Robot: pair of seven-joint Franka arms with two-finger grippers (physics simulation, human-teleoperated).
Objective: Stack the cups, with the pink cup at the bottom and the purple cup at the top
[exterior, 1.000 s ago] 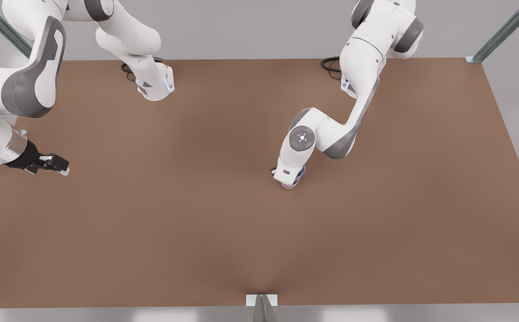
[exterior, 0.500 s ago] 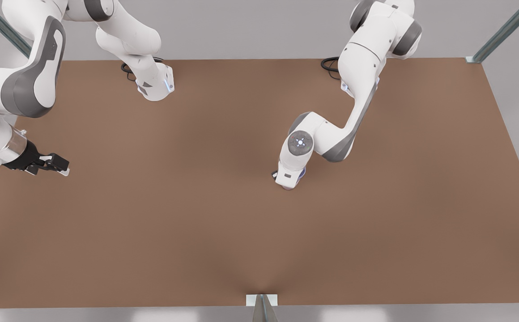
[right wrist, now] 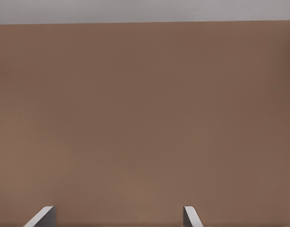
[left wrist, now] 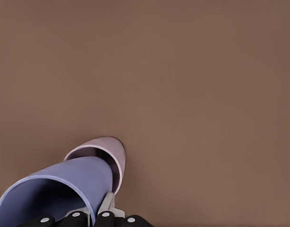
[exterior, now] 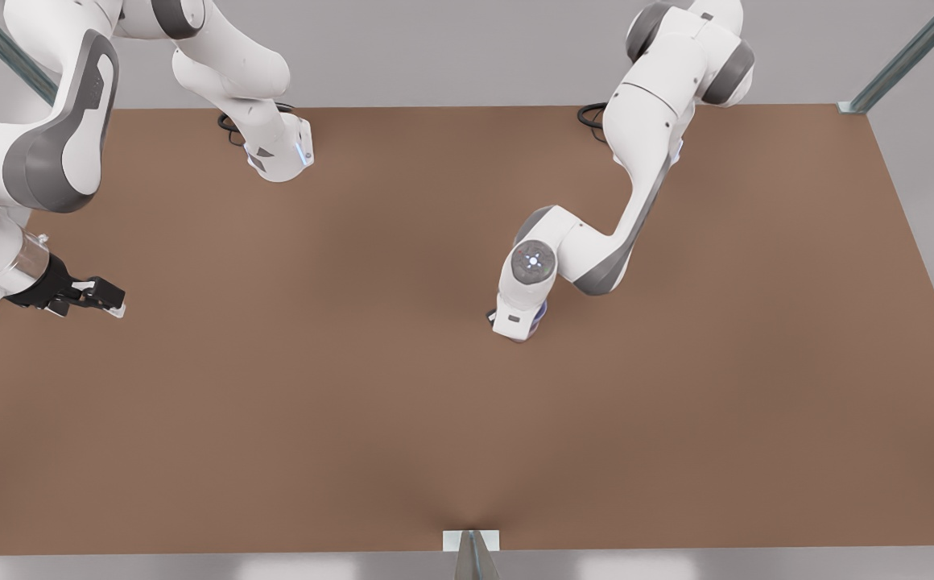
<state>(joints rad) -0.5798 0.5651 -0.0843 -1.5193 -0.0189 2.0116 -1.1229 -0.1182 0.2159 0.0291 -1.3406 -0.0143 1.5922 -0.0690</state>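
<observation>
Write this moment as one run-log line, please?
left tool: shut on purple cup, held over pink cup | right tool: open, waiting at front view's left | table: brown

Lighting's soft and even, you get no hard glare anywhere on the brown table (exterior: 290, 419). In the front view you'll notice faint darker patches on it, 1 broad smudge around the middle and 1 near the bottom edge by the metal bracket (exterior: 471, 541), so the shadows stay diffuse. The white arm shells look bright but not blown out. In the left wrist view, the purple cup (left wrist: 55, 194) shows gentle shading inside its mouth, and the pink cup (left wrist: 109, 153) casts barely any shadow. Edges look straight, no obvious warping.
</observation>
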